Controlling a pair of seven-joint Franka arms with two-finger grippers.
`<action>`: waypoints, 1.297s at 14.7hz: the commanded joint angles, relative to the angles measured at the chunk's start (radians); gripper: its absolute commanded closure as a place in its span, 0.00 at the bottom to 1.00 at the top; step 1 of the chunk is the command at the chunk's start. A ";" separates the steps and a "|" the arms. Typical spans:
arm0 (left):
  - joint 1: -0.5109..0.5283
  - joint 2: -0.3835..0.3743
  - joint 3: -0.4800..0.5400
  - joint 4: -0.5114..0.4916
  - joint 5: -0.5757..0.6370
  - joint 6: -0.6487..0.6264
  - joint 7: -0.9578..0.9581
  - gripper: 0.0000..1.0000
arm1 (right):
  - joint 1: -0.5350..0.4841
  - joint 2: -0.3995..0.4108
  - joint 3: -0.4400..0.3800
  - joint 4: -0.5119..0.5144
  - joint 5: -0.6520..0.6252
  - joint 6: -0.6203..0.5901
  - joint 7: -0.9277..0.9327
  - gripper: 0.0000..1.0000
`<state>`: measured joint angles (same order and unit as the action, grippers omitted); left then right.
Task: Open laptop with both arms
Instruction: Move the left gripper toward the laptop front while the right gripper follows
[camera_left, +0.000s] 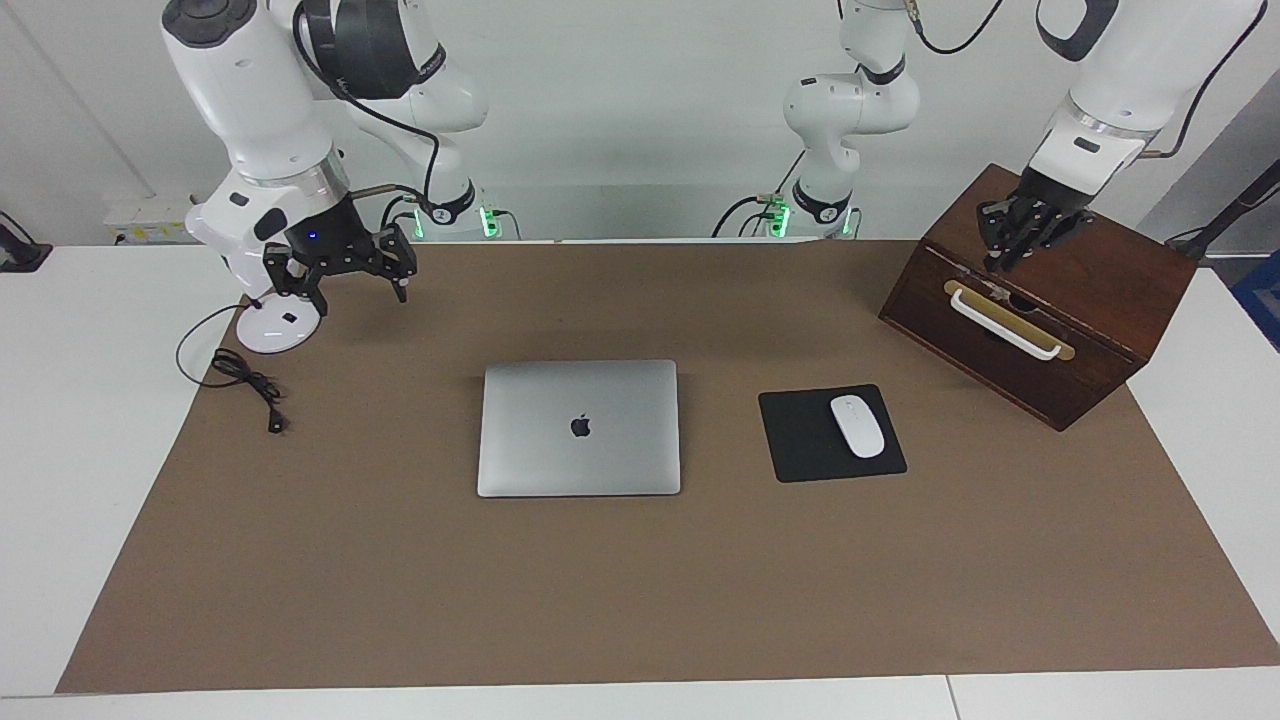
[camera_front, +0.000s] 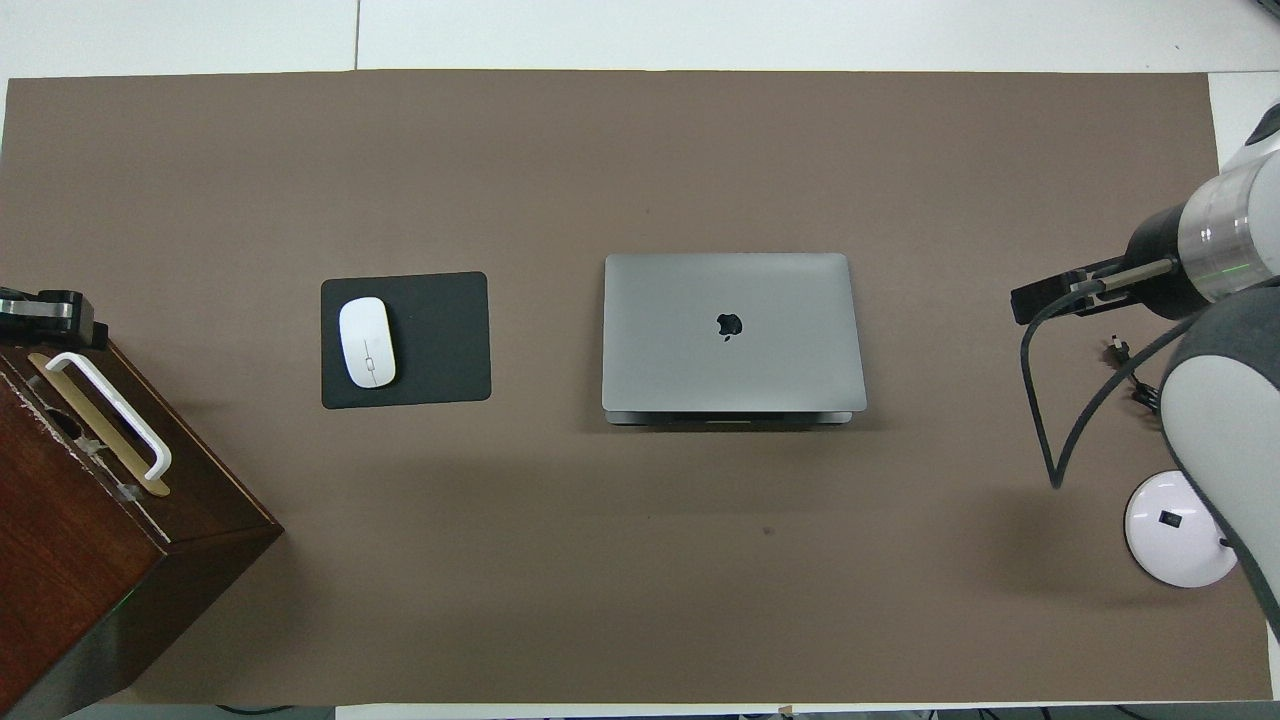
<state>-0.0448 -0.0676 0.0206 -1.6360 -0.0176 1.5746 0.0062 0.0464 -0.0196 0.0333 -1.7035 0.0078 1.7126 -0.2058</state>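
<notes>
The thin silver-grey rectangular laptop (camera_left: 579, 428) lies closed and flat in the middle of the brown mat (camera_left: 640, 600) on the white counter (camera_left: 90, 420), logo up, with neither arm touching it. The left tool (camera_left: 1012, 245) hangs over the dark wooden box with the white handle (camera_left: 1040, 300) at its own end of the counter, its fingertips partly closed on nothing. The right tool (camera_left: 352, 275) is up in the air over the mat near the round white lamp base (camera_left: 279, 322) and its loose black cable (camera_left: 245, 380), jaws spread wide and empty. Beside the laptop, toward the left arm's end, a white computer mouse (camera_left: 857, 426) sits on a black square mouse pad (camera_left: 831, 433). The opening is not yet begun, and both arms have some way to travel. The lid sits flush on the base, so a fingertip has only the narrow front seam to catch; a tool coming in too high would slide over the smooth lid, too low would push the whole machine across the mat. If one arm lifts before the other pins the base, the laptop could tip up in one piece. The right arm could also snag the cable, and the left could knock the mouse.
</notes>
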 joint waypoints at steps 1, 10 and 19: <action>-0.007 -0.026 -0.005 -0.051 0.016 0.056 -0.133 1.00 | -0.008 -0.026 0.002 -0.076 0.014 0.091 -0.170 0.00; -0.027 -0.032 -0.010 -0.100 -0.114 0.203 -0.100 1.00 | 0.062 -0.043 0.020 -0.177 -0.023 0.268 -0.372 0.00; -0.176 -0.222 -0.010 -0.514 -0.124 0.481 0.161 1.00 | 0.168 -0.048 0.020 -0.237 -0.097 0.275 -0.371 0.00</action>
<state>-0.1688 -0.1813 -0.0022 -1.9935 -0.1252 1.9929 0.1122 0.2127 -0.0453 0.0557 -1.8852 -0.0641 1.9567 -0.5595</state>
